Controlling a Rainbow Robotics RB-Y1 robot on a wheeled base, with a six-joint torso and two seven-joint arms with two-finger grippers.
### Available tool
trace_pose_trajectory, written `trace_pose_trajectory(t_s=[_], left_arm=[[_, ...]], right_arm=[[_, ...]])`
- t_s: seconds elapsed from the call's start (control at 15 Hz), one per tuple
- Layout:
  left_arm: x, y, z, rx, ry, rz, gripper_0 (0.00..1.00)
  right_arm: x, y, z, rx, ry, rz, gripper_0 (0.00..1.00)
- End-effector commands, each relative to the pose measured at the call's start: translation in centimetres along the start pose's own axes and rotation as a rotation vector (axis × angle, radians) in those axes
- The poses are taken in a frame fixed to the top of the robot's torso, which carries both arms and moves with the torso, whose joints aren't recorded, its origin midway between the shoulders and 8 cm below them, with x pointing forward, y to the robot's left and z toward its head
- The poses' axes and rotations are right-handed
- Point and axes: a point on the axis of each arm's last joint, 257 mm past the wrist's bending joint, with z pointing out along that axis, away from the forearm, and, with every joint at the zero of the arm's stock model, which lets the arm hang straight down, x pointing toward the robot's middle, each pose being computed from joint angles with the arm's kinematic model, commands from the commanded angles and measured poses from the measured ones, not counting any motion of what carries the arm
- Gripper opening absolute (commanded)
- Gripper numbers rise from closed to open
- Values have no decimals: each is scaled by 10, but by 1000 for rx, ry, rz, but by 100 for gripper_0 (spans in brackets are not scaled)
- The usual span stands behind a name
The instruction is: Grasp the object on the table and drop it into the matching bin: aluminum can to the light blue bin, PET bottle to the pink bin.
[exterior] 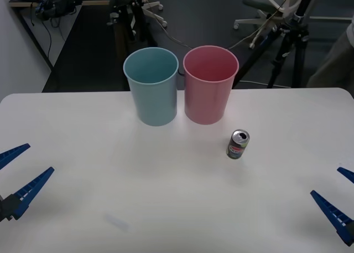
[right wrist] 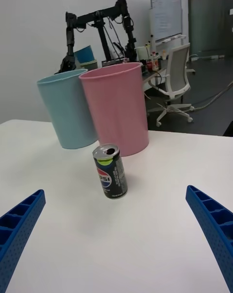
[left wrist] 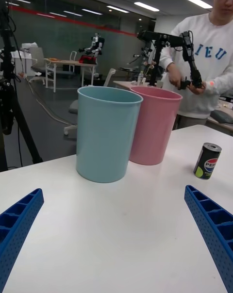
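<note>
- Front view looks down on a wide white counter (exterior: 83, 153) with two tall round bins at its far side and one small drink can nearer the robot.
- A black can (exterior: 238, 144) with a silver top stands upright on the counter, to the robot's right of centre. It sits just in front of the pink bin (exterior: 210, 84) and slightly to its right, close but not touching.
- Next to the pink bin, on the robot's left, stands the light blue bin (exterior: 151, 86), the two almost touching. This is the one meant for the can.
- At the near left edge of the counter, the left tool (exterior: 15, 175) waits with its blue ribbed fingers spread wide and nothing between them.
- At the near right edge, the right tool (exterior: 338, 195) also has its fingers wide apart and empty, well apart from the can.
- Right wrist view faces the can (right wrist: 110, 171) head on, roughly centred between the spread fingers, with both bins behind it.
- Judged from this, the task has barely begun: the can is not yet grasped, lifted or dropped. All of it remains, namely reaching, gripping, carrying over the light blue bin, and letting go.
- The right tool looks better placed for the reach.
</note>
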Motion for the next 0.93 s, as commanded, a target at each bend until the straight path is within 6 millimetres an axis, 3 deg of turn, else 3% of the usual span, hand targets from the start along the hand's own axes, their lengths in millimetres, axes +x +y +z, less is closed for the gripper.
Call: trace_pose_trajectory(t_s=[0.07, 0.4, 0.67, 0.93], left_arm=[[0, 0, 0, 0, 0, 0, 100], [0, 0, 0, 0, 0, 0, 100], [0, 0, 0, 0, 0, 0, 100], [0, 0, 0, 0, 0, 0, 100]], right_arm=[[18, 5, -7, -7, -2, -39, 100], [51, 18, 3, -53, -2, -128, 100], [67, 36, 37, -87, 6, -122, 100], [80, 34, 75, -59, 35, -144, 100]])
